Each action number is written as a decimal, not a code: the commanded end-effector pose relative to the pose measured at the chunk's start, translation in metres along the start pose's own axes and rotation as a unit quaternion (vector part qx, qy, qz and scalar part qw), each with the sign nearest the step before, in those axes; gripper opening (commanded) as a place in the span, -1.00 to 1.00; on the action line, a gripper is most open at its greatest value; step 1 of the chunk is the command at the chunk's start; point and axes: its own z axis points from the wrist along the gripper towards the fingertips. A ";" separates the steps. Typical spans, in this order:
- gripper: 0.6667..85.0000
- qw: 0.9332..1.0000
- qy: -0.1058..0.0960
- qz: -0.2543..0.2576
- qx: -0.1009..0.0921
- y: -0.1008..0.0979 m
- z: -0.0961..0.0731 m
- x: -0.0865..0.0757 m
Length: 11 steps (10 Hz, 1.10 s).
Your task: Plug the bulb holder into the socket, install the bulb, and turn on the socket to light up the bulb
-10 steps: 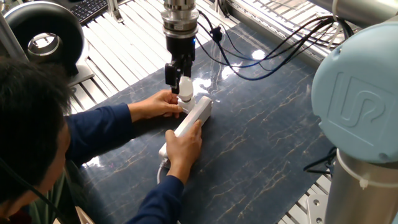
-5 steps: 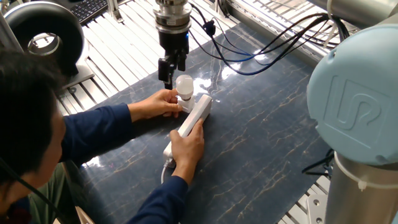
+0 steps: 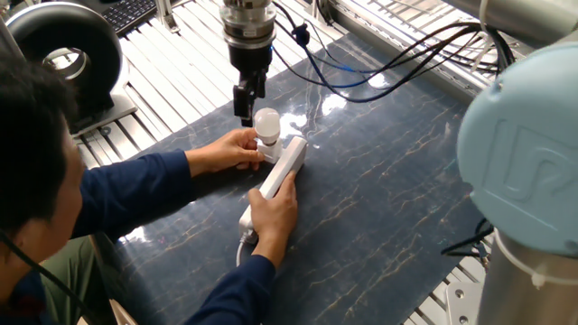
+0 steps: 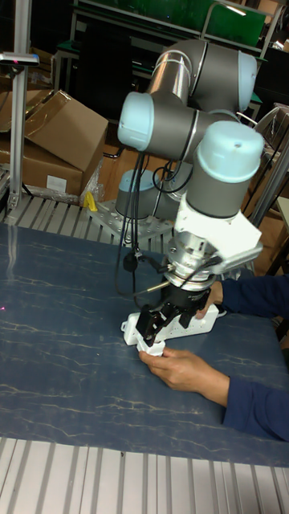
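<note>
The dark pincer (image 3: pixel 246 110) hangs empty, fingers spread wide, beside the frosted round-topped bulb (image 3: pixel 266 122) standing upright in its holder beside the long white socket (image 3: pixel 283 165).

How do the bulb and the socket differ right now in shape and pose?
The bulb is short with a rounded top and stands upright; the socket is a long flat bar lying on the table. The bulb sits at the socket's far end, while hands hold the socket down. Both are white.

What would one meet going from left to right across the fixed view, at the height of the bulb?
Person's blue sleeve → hand steadying the base → bulb standing in its holder → bare dark table mat → robot arm joint housing.
</note>
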 end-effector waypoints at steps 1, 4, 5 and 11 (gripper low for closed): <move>0.90 0.999 0.017 -0.033 -0.008 0.014 -0.008 0.005; 0.80 0.995 0.031 -0.090 0.004 0.016 -0.016 0.014; 0.67 0.990 0.030 -0.138 0.025 0.009 -0.020 0.011; 0.77 0.946 0.006 -0.324 0.016 0.024 -0.023 -0.002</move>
